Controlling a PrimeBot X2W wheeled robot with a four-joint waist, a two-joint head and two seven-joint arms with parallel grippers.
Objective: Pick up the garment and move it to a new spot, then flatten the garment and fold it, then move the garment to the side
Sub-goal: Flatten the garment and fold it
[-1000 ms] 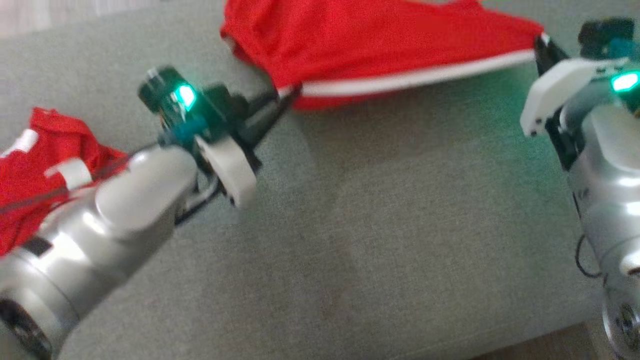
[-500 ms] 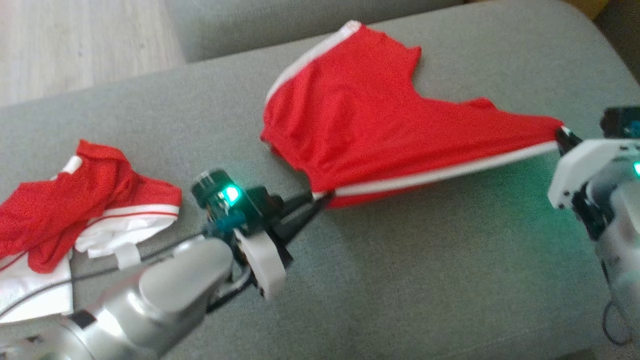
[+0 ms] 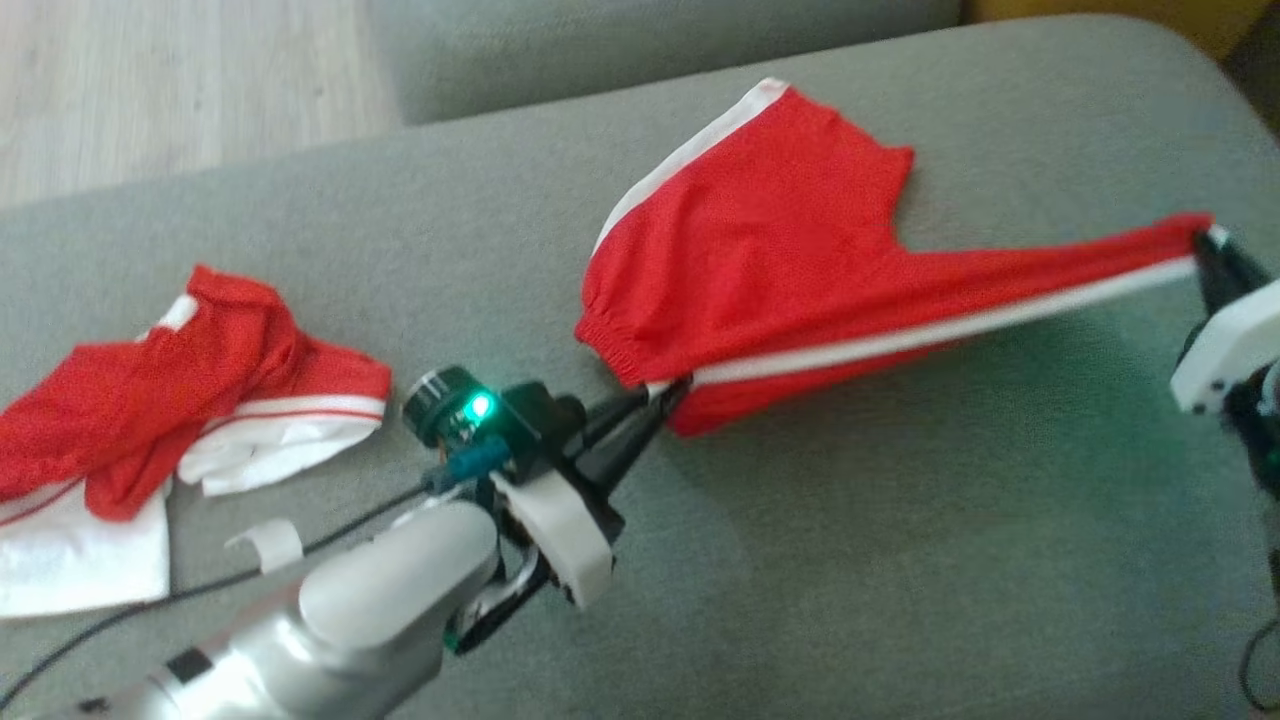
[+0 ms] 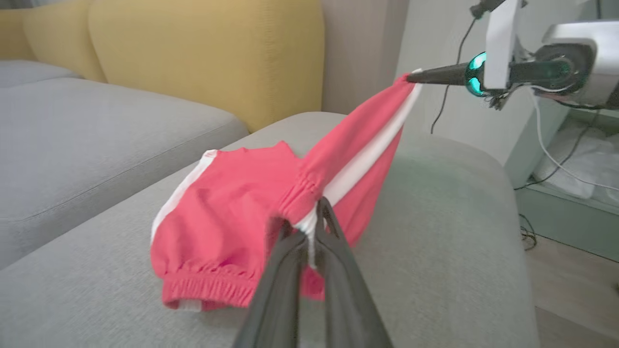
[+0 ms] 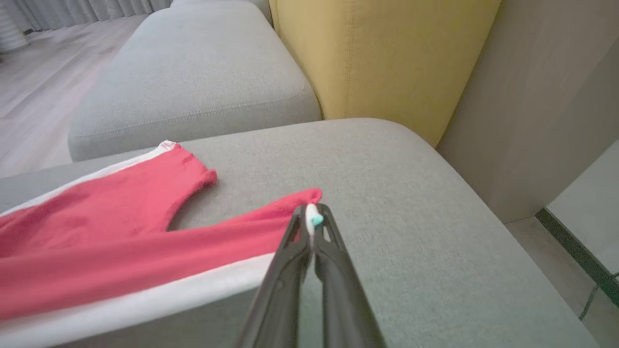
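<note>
- Since the earlier frames my head camera has swung, so the whole picture shifts. Against the cushion (image 3: 900, 560), the garment (image 3: 760, 270) now looks drawn longer and tauter between my arms.
- My left gripper (image 3: 665, 398) is clamped on the garment at the waistband end of the white stripe (image 3: 900, 340). My right gripper (image 3: 1205, 250) is pinched tight on the far end of that stripe, at the leg hem.
- That near edge hangs stretched in the air. The rest of the garment, with its other leg, rests on the cushion beyond it.
- Risk, as I judge it: both pinches are thin bites on an edge, so any further spreading could pull the fabric out of one jaw.
- My right gripper sits close to the cushion's end, so lowering there could let the hem droop over the side.
- The slack far leg may crease under when I lay it flat.
- Containers: none I can make out. A second pile of clothing (image 3: 170, 410) lies loose on the cushion, well apart, at my left.
</note>
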